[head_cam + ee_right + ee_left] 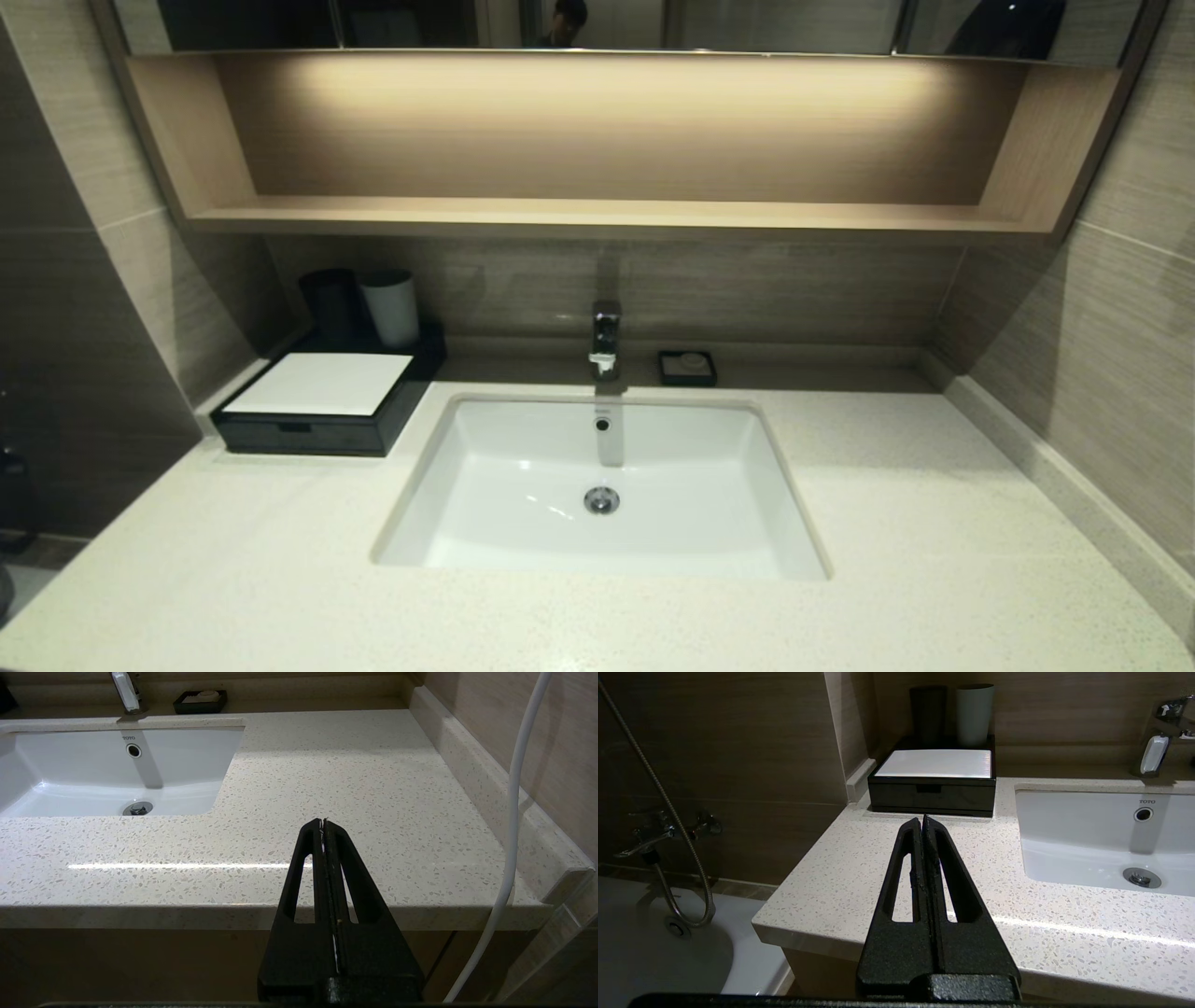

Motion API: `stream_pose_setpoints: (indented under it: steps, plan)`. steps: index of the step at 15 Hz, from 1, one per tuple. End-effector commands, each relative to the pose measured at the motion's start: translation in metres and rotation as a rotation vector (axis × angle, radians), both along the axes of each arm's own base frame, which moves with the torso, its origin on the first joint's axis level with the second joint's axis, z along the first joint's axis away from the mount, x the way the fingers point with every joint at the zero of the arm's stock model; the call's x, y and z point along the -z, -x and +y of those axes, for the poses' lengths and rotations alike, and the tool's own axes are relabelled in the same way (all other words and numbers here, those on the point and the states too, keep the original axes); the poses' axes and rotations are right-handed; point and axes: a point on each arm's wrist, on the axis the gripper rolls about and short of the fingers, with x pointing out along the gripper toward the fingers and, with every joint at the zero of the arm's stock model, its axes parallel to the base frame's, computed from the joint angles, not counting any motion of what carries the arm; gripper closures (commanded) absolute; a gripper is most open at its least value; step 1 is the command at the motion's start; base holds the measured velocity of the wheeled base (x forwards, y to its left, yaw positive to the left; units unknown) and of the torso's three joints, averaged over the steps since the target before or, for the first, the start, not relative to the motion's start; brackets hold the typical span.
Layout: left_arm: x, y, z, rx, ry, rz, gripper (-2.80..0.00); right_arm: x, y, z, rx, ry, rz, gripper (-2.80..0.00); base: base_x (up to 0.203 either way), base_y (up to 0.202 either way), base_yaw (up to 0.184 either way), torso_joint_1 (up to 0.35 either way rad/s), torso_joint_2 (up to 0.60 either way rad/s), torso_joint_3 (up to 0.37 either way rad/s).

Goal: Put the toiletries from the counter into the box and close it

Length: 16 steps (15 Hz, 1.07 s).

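At nine o'clock of the sink (523, 467), the box (322, 406) sits closed on the counter (934, 523); no toiletries show but the soap in the dish by the faucet. Left gripper (923, 821) and right gripper (323, 823) hang clenched, empty, near the counter's front edge. Risk: a sachet jammed in the drawer could reopen it.

Both arms hang low, out of the head cam's sight. Left gripper (922, 820) has its jaws pressed together w/ nothing between them, pointing fwd and roughly level. Right gripper (323, 823) same deal: jaws pinched tight, empty, roughly level.
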Motion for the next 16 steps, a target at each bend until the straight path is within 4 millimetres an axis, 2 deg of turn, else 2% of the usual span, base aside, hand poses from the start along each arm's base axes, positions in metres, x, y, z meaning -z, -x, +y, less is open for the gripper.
stream_pose_setpoints:
  steps: [1, 7, 16]
  plan:
    - [0.009, 0.001, 0.000, 0.010, -0.003, -0.005, 0.00, 0.000, 0.000, 0.000, 0.001, 0.000, 0.000, 0.00, 0.000, 0.000, 0.000, 0.000, 0.00, 0.000]
    - [0.024, -0.001, -0.002, 0.110, -0.015, 0.019, 0.00, 0.000, 0.000, 0.000, 0.001, 0.000, 0.000, 0.00, 0.000, 0.000, 0.000, 0.000, 0.00, 0.000]
    - [0.035, 0.001, -0.004, 0.175, -0.015, 0.067, 0.00, 0.000, 0.000, 0.000, 0.001, 0.000, 0.001, 0.00, 0.000, 0.000, 0.000, 0.000, 0.00, 0.000]
